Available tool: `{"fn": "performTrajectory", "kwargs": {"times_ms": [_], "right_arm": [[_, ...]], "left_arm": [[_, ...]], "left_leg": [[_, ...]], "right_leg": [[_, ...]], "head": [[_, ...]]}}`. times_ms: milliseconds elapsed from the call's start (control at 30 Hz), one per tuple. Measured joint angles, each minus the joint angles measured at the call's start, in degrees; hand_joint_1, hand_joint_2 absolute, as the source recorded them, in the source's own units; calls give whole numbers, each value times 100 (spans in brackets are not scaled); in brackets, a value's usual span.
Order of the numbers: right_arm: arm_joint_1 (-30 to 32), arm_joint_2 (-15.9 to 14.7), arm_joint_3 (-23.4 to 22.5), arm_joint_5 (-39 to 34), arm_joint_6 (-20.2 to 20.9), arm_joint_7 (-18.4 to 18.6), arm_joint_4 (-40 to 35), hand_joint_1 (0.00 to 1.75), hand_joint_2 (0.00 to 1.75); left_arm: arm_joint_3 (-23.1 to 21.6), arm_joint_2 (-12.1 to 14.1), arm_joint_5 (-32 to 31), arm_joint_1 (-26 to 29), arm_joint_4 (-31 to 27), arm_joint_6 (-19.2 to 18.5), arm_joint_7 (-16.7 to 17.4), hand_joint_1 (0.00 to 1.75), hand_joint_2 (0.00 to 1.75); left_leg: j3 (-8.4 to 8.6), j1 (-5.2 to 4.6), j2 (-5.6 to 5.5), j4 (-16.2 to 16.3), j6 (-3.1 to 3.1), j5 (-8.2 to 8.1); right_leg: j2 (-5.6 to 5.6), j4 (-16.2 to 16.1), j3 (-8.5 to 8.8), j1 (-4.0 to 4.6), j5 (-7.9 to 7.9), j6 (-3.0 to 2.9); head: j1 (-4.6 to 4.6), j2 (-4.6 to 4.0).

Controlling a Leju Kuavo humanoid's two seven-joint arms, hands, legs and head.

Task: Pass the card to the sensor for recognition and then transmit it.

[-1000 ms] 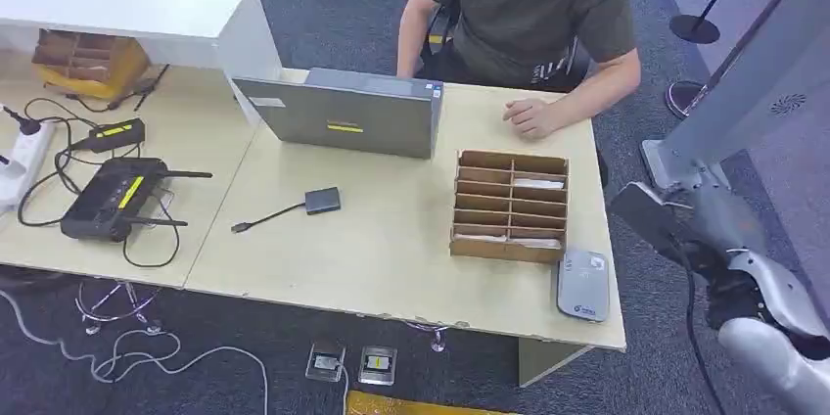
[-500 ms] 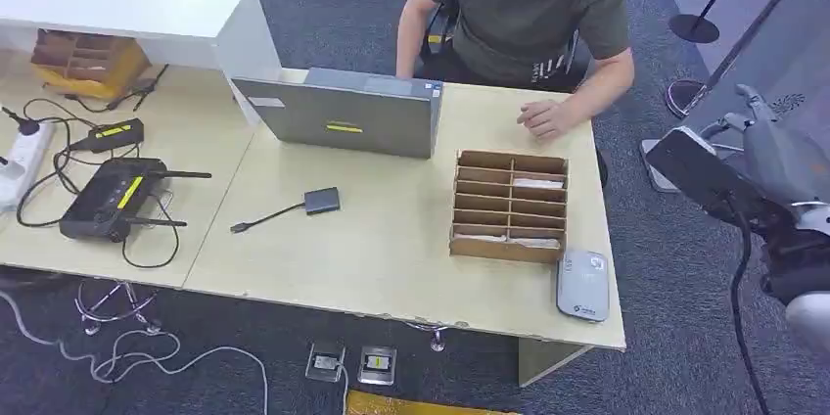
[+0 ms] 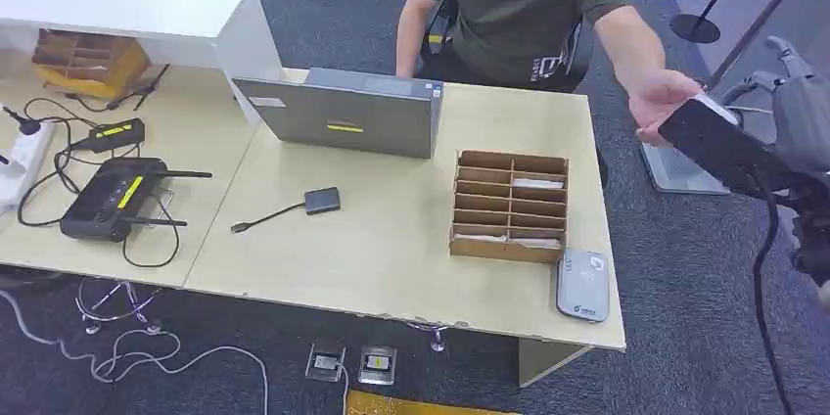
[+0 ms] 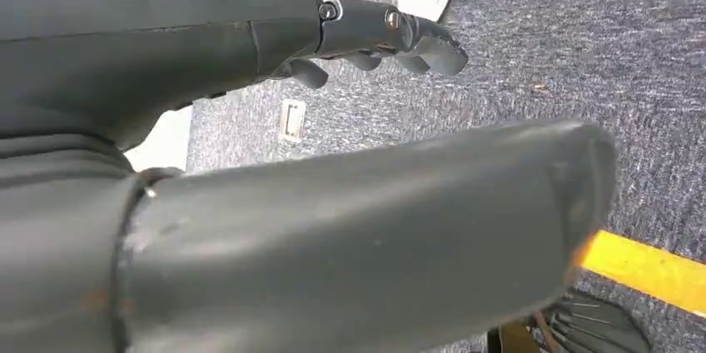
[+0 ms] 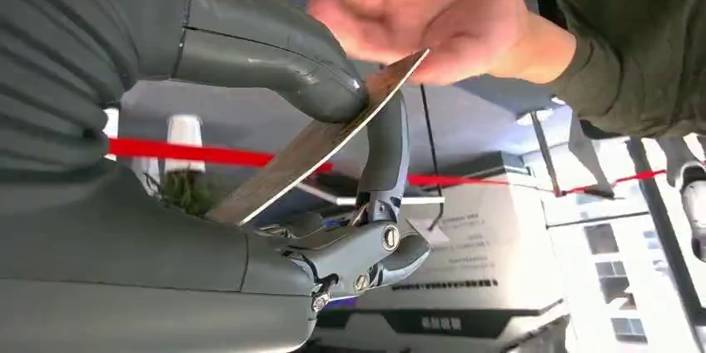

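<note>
Right wrist view: right hand (image 5: 333, 161) pinches the card (image 5: 320, 141) between thumb and fingers (image 5: 385, 149); a person's hand (image 5: 416, 12), newly raised from the desk (image 3: 391, 239), grips its far edge, so handover begins.

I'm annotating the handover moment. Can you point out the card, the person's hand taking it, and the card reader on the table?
card (image 5: 320, 141), right wrist view, on its flat face beside the thumb.
person's hand (image 5: 416, 12), right wrist view, on the knuckles.
card reader (image 3: 583, 284), head view, on its grey top.
</note>
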Motion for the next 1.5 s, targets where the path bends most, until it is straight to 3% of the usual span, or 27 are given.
{"fn": "performTrajectory", "kwargs": {"times_ms": [267, 600, 800, 833, 867, 900, 1067, 1100, 1267, 1500], "right_arm": [[-593, 311, 569, 162, 186, 4, 31, 175, 175], [-1091, 1135, 1471, 359, 160, -254, 702, 175, 175], [-1398, 1467, 1948, 568, 243, -289, 1141, 171, 175], [-1464, 1530, 2024, 564, 245, -299, 1233, 140, 175], [-1519, 1587, 2090, 547, 258, -310, 1316, 30, 175], [-1580, 1637, 2164, 518, 267, -324, 1394, 3, 175], [-1870, 1993, 2609, 110, 110, -564, 1993, 0, 175], [-1884, 2063, 2690, 46, 7, -577, 2120, 0, 0], [-1826, 2151, 2994, 30, -194, -405, 2588, 0, 0], [-1407, 2118, 3034, 900, -194, -382, 2732, 0, 0]], "left_arm": [[0, -4, 9, -9, 0, 0, 0, 0, 0], [0, -9, -2, -19, 0, -2, 0, 0, 0], [0, -11, 4, -16, 0, 2, 15, 0, 0], [0, -11, 2, -17, 0, 2, 33, 0, 0], [0, -11, 0, -17, 0, 4, 48, 0, 0], [0, -11, -2, -17, 0, 4, 61, 0, 0], [-2, -13, -50, -18, 0, 26, 70, 0, 0], [-2, -13, -76, -18, 0, 28, 72, 0, 0], [-11, -28, -240, -12, 0, -28, 79, 0, 0], [-17, -31, -236, -13, 0, -92, 81, 0, 0]], "left_leg": [[-7, 2, -7, -1, 0, 0], [-9, 3, -14, 0, 0, 1], [-13, 3, -24, 0, -1, 2], [-13, 3, -24, 0, -1, 2], [-14, 3, -25, 0, -1, 2], [-14, 3, -25, 0, -1, 2], [-14, 4, -24, 0, -2, 3], [-14, 4, -25, 0, -3, 4], [-14, 4, -29, 1, -4, 7], [-13, 4, -25, 1, -5, 5]], "right_leg": [[-5, 2, -3, 2, 0, 0], [-14, 3, -6, 3, -1, -1], [-23, 3, -7, 3, -1, -1], [-24, 3, -7, 3, -1, -1], [-25, 3, -7, 4, -1, -2], [-25, 3, -7, 3, -2, -2], [-23, 3, -10, 4, -2, -2], [-25, 3, -10, 5, -2, -2], [-26, 2, -12, 5, -2, -2], [-16, -1, -13, 5, -1, -2]], "head": [[0, 0], [0, 0], [2, 0], [0, 0], [4, 0], [4, 0], [4, 0], [-2, 0], [2, 0], [2, 0]]}}
